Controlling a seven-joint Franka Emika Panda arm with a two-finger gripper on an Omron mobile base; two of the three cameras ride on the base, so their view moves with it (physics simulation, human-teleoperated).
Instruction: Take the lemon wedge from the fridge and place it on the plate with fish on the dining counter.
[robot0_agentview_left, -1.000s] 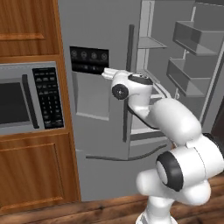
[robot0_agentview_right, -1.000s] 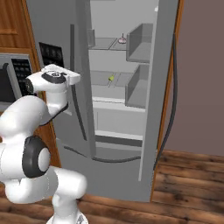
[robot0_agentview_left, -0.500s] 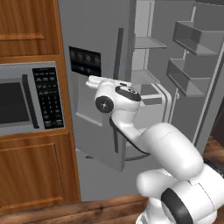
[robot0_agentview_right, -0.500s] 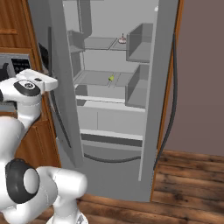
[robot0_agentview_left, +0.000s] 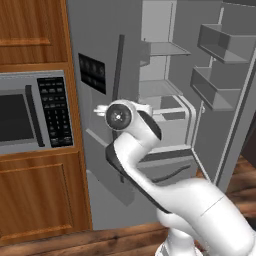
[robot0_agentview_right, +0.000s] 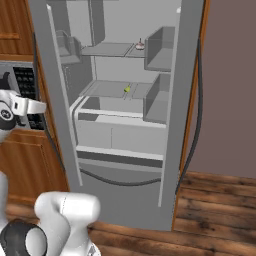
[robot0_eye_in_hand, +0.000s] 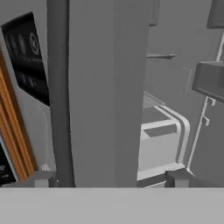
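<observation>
The gripper (robot0_eye_in_hand: 107, 180) stands wide open, and nothing is held between its tips. The two grey fingertips (robot0_eye_in_hand: 43, 178) are on both sides of the edge of the left fridge door (robot0_eye_in_hand: 94, 87), so the door edge is right in front of the hand, between the tips. I cannot tell if the tips touch it.

The fridge (robot0_agentview_right: 120, 110) is open, with both doors swung out. The lemon wedge (robot0_agentview_right: 127, 89) lies on the middle shelf (robot0_agentview_right: 107, 90) inside, beyond the gripper and to its right, well apart from it. One shelf higher there is a small pinkish round item (robot0_agentview_right: 140, 45), even further from the hand.

To the left of the gripper, near the wrist, is the microwave (robot0_agentview_left: 32, 112) in the wood cabinet (robot0_agentview_left: 30, 30). The black dispenser panel (robot0_agentview_left: 92, 73) is on the door face, just above and left of the hand.
</observation>
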